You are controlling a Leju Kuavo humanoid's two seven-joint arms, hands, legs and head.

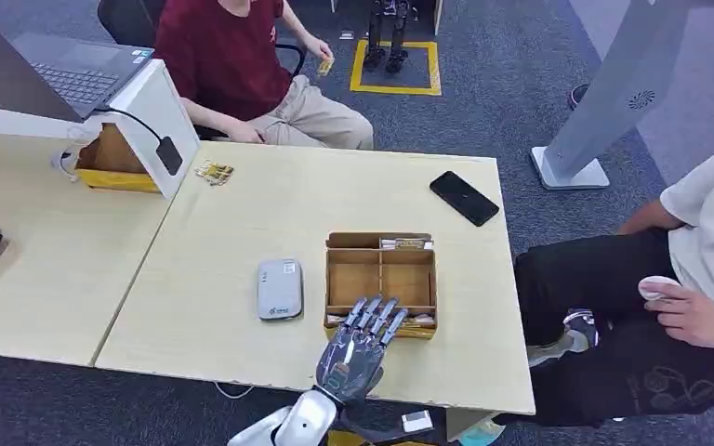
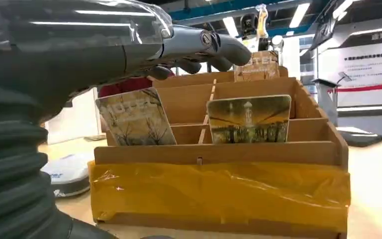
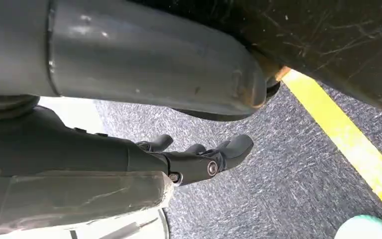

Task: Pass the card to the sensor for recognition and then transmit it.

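A wooden card box (image 1: pixel 380 277) with a yellow-taped front stands on the table (image 1: pixel 242 214). Two picture cards (image 2: pixel 137 117) (image 2: pixel 248 119) lean upright in its near compartments, and another card (image 2: pixel 256 64) stands at its far wall. My left hand (image 1: pixel 361 346) hovers over the box's near edge with fingers stretched out flat, holding nothing; its fingers (image 2: pixel 199 47) reach above the cards. The grey-white card sensor (image 1: pixel 280 289) lies flat just left of the box. My right hand (image 3: pixel 199 159) hangs over the carpet with fingers loosely bent and nothing in it.
A black phone (image 1: pixel 464 197) lies at the table's far right. A person in red (image 1: pixel 232 56) sits behind the table, another person (image 1: pixel 697 279) at the right. At the far left are a laptop (image 1: pixel 65 79), a white stand (image 1: pixel 149 121) and loose cards (image 1: pixel 214 172).
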